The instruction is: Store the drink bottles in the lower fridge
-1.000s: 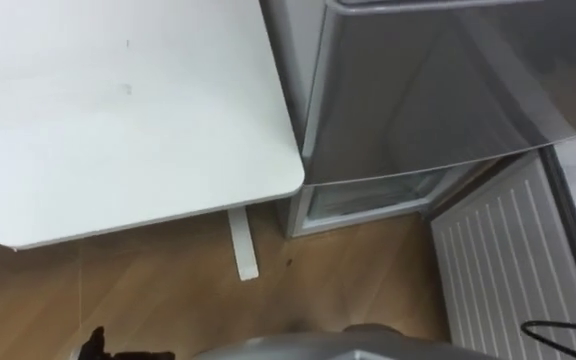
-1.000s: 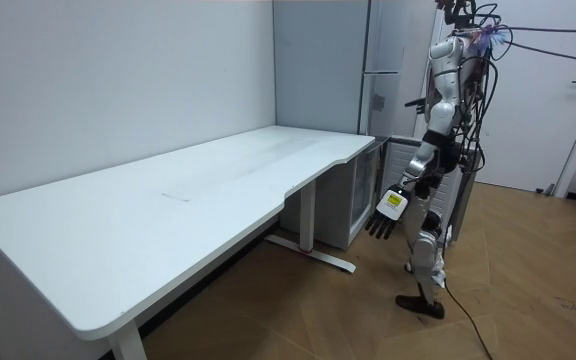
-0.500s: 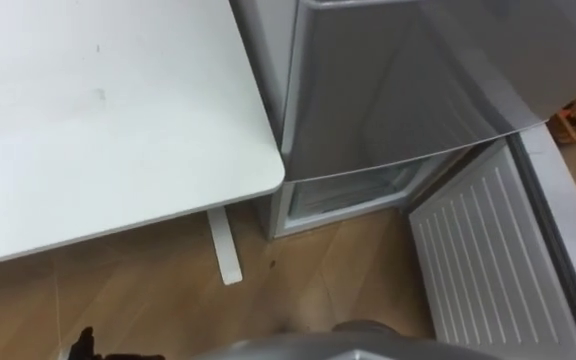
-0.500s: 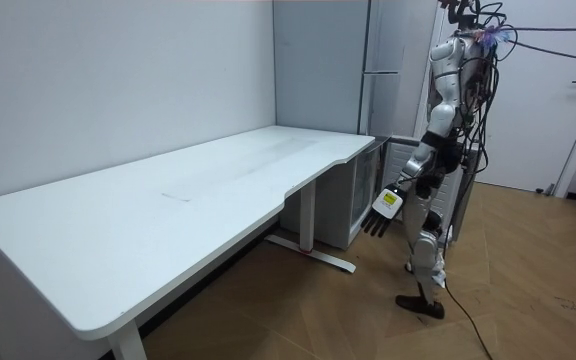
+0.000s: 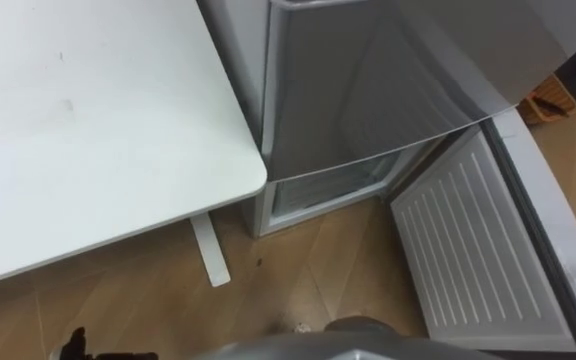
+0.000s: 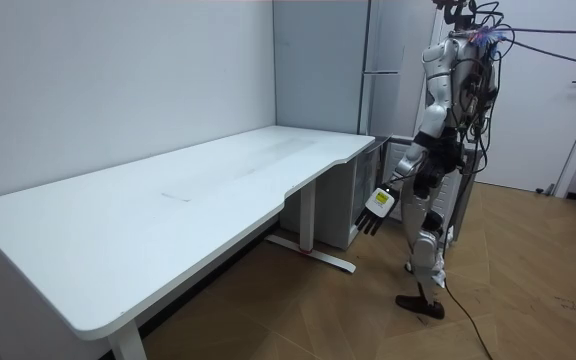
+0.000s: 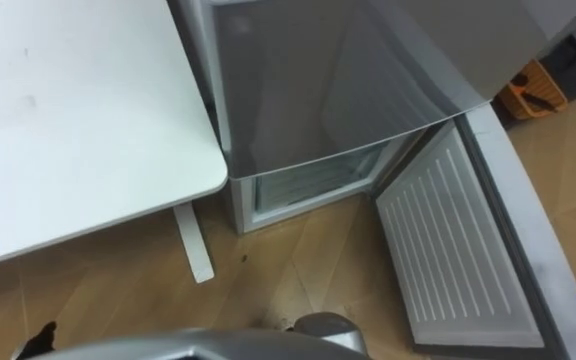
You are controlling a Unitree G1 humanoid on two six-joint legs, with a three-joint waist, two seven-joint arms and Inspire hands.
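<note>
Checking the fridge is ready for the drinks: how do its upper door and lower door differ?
The upper door is shut, showing a smooth grey outer face. The lower door stands wide open, showing its white ribbed inner side. Both belong to one fridge beside the white table.

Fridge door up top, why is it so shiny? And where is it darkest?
Left eye view: the upper door is glossy and mirrors pale streaks of light. Room view: the table is evenly lit on top, with no glare; the darkest shadow lies on the floor under it.
</note>
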